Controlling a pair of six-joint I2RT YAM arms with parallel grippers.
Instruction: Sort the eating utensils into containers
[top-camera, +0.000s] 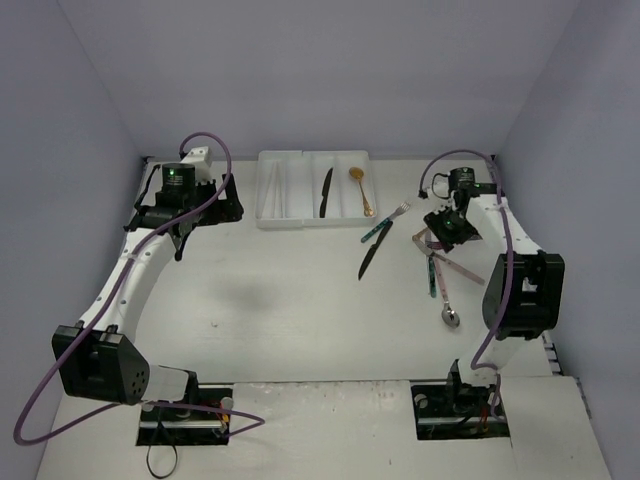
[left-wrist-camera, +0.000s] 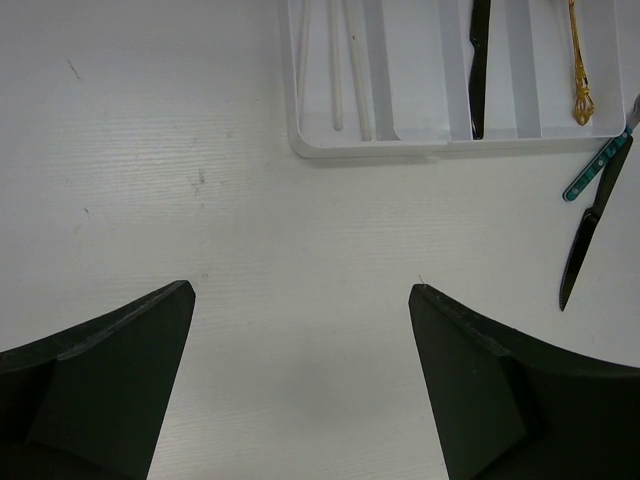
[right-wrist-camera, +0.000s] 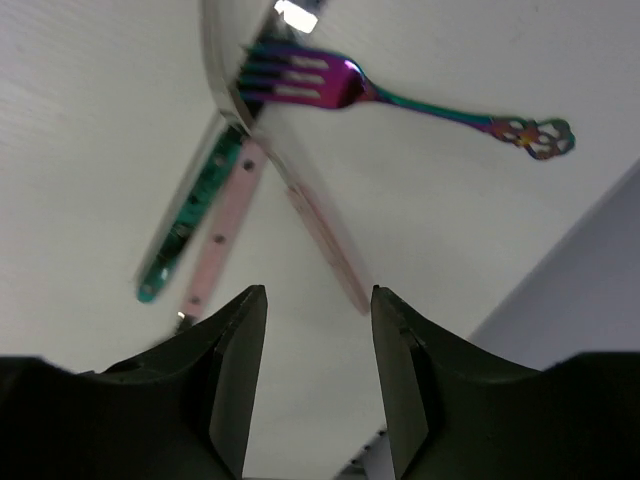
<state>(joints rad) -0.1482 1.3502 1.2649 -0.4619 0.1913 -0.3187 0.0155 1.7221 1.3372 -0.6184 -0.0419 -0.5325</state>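
The white cutlery tray (top-camera: 263, 190) stands at the back middle. It holds a black knife (top-camera: 326, 192), a gold spoon (top-camera: 360, 188) and white pieces (top-camera: 279, 190). On the table to its right lie a teal-handled fork (top-camera: 385, 223) and a second black knife (top-camera: 369, 259). Further right is a pile of pink- and teal-handled pieces (top-camera: 437, 265) with a spoon (top-camera: 451, 316). My right gripper (top-camera: 436, 232) hovers open over this pile. In its wrist view, the right gripper (right-wrist-camera: 318, 300) is above a pink handle (right-wrist-camera: 330, 245), a teal handle (right-wrist-camera: 190, 225) and an iridescent fork (right-wrist-camera: 330, 80). My left gripper (top-camera: 222, 203) is open and empty left of the tray.
In the left wrist view, the left gripper (left-wrist-camera: 300, 300) is over bare table. The tray rim (left-wrist-camera: 400, 148), the teal fork handle (left-wrist-camera: 597, 168) and the loose black knife (left-wrist-camera: 580, 255) lie ahead to its right. Walls close in the back and both sides.
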